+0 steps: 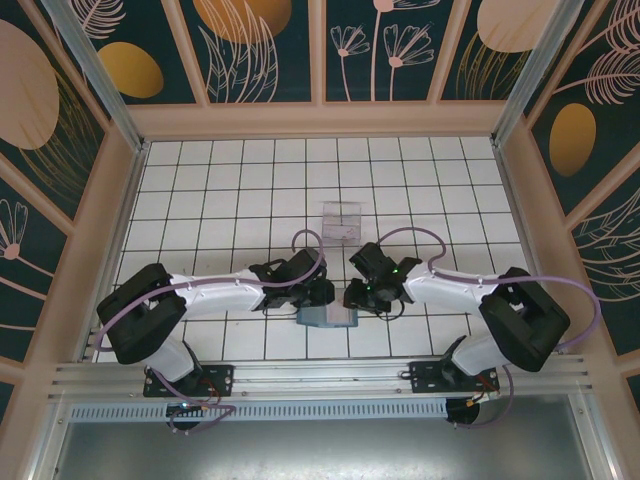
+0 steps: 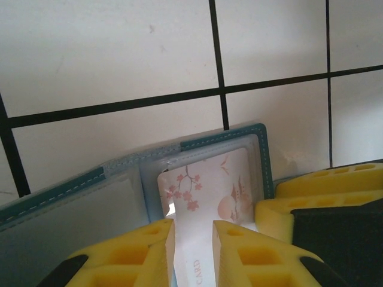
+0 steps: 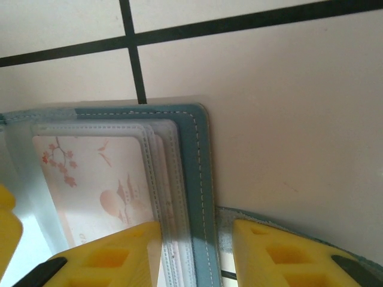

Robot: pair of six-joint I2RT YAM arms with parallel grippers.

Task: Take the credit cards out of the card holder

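Note:
The teal card holder lies open on the tiles between both arms. In the left wrist view its stitched teal edge frames clear sleeves with a white credit card printed with pink blossoms. My left gripper hovers over that card with its yellow fingers narrowly apart, the card's face showing in the gap. My right gripper stands open astride the holder's teal edge: one finger is over the sleeves and card, the other is beside a grey strap tab.
A clear plastic tray stands about two tiles behind the holder. The two grippers are almost touching over the holder; a right finger shows in the left wrist view. White tiled floor lies all around, with walls at the sides.

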